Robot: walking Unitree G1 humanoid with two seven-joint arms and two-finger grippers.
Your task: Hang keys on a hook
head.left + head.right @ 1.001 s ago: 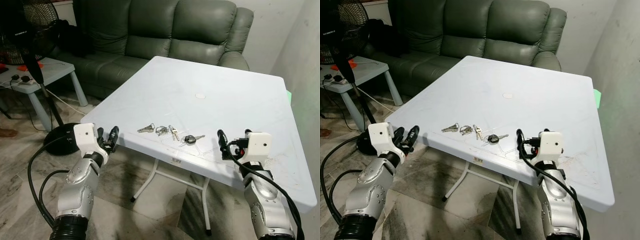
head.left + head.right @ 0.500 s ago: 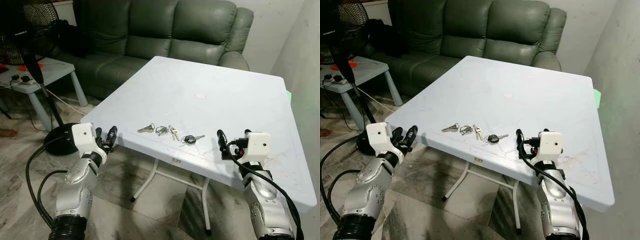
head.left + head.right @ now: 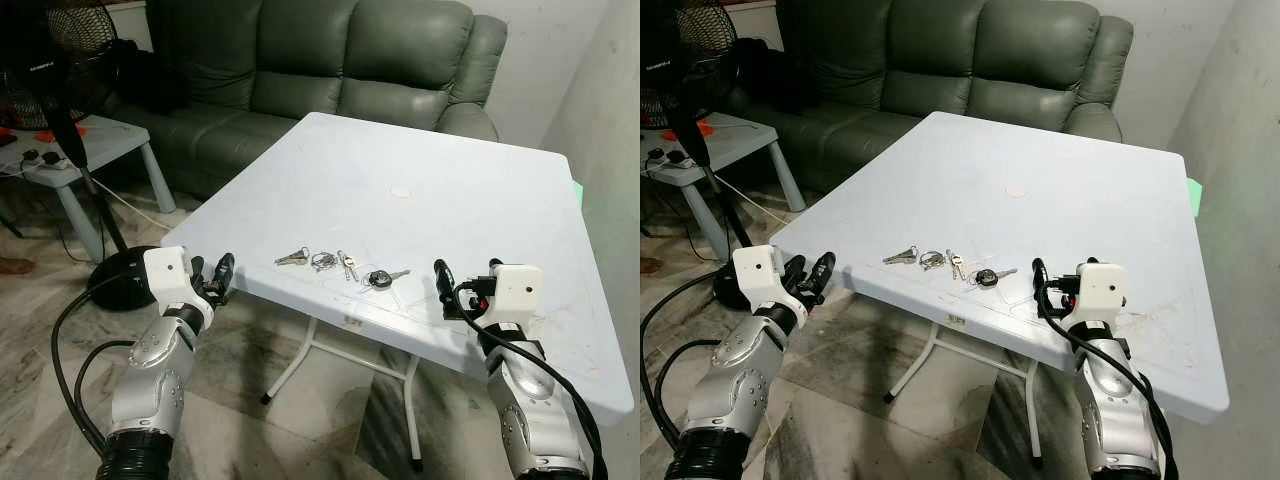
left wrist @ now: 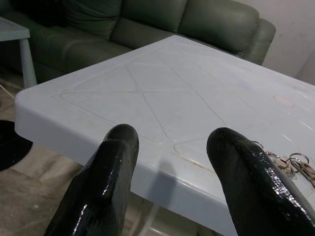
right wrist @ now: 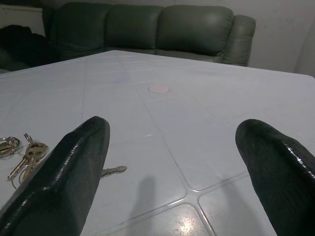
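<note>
Step in hand looks like the approach before the pick: the keys (image 3: 340,265) lie untouched near the front edge of the white table (image 3: 450,160), a bunch w/ rings plus a black-headed car key (image 3: 379,279) just beside it. Right gripper (image 3: 452,290) hovers over the table edge, near the car key, fingers wide apart & empty. Left gripper (image 3: 214,277) is off the table's front-left corner, also spread open, nothing held. Next move, I think, calls for the right gripper to reach toward the keys, come low & flat, then close on the ring. No hook to see yet, so it must be found after. No containers here; behind the table is a green sofa (image 3: 330,60).
</note>
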